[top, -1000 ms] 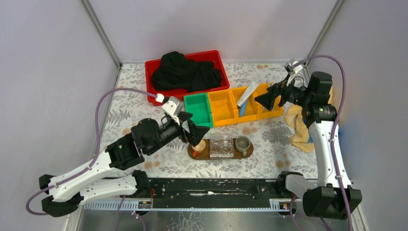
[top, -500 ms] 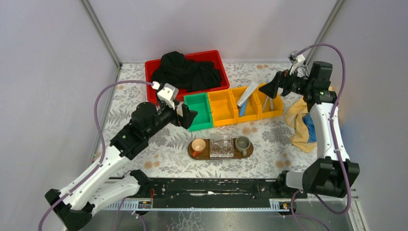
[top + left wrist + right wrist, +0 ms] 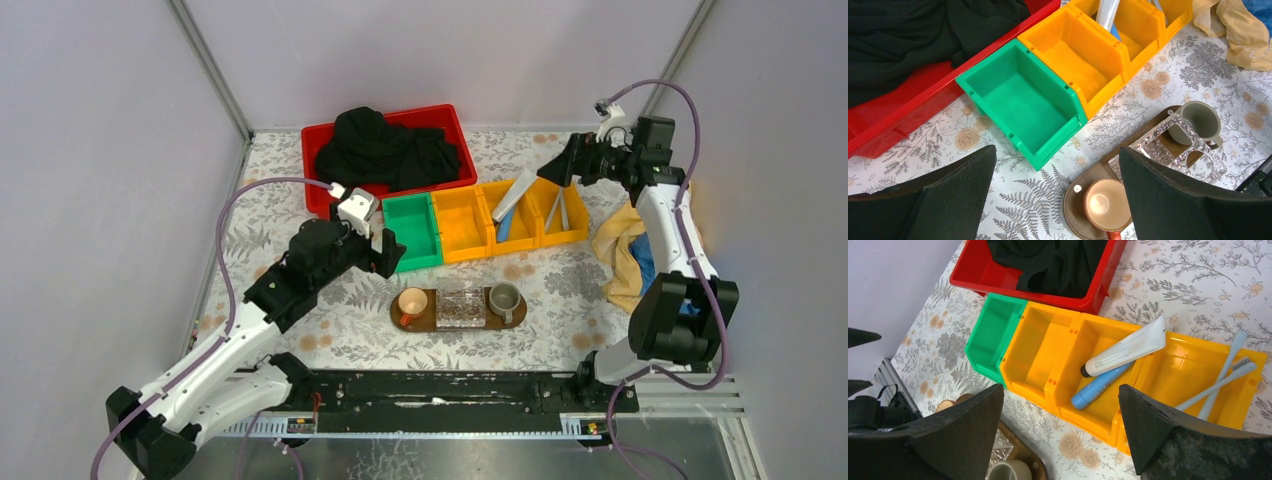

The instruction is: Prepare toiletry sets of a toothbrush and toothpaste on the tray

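Observation:
The dark wooden tray (image 3: 435, 306) lies at the table's front middle and carries an orange cup (image 3: 412, 302), a clear ribbed box (image 3: 460, 306) and a grey cup (image 3: 503, 297). A silvery-white toothpaste tube (image 3: 1125, 347) and a blue one (image 3: 1098, 387) lie in a yellow bin (image 3: 1108, 405). Two thin pale toothbrushes (image 3: 1220, 380) lie in the rightmost yellow bin (image 3: 560, 210). My left gripper (image 3: 392, 252) hangs open and empty beside the green bin (image 3: 1023, 100), back-left of the tray (image 3: 1078, 197). My right gripper (image 3: 560, 166) is open and empty, high over the yellow bins.
A red bin (image 3: 390, 150) full of black cloth stands at the back. One yellow bin (image 3: 462, 222) and the green bin (image 3: 412, 230) hold nothing. A tan and blue cloth (image 3: 620, 255) lies at the right edge.
My left gripper has drawn back from over the orange cup towards the green bin. My right gripper has come down and moved back. Both stay open.

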